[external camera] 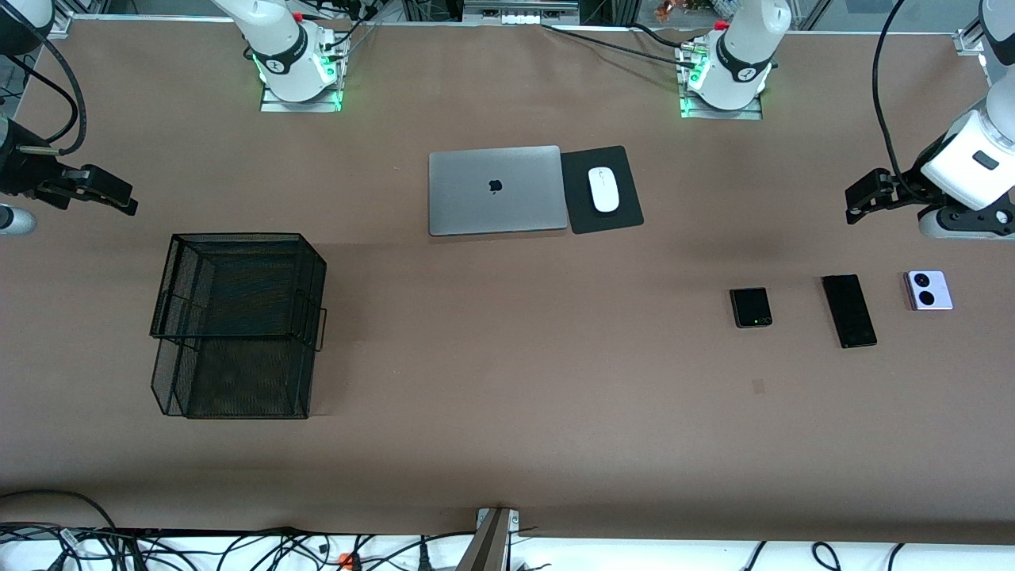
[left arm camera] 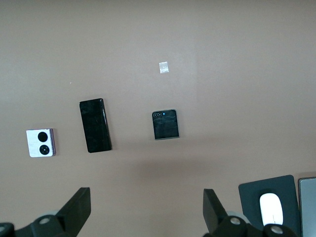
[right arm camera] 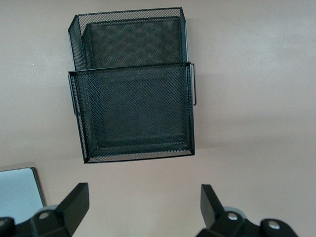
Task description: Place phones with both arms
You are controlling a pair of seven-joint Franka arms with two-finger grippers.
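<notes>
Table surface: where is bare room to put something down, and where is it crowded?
Bare brown table runs from the black mesh tray to the small square black phone, nearer the camera than the laptop. It is crowded where that phone, the long slim black phone and the lilac-white phone lie in a row.

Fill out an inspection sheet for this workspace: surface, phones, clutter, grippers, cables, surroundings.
Surface: brown table, bare in the middle.
Job's things: square black phone, slim black phone and lilac-white phone lie flat in a row, apart, toward the left arm's end.
Clutter: closed laptop; mouse on black pad; two-tier mesh tray.
Grippers: left gripper open over the table by the phones; right gripper open by the tray; both empty.
Cables: loose along the table's nearest edge.
Surroundings: nothing seen.
</notes>
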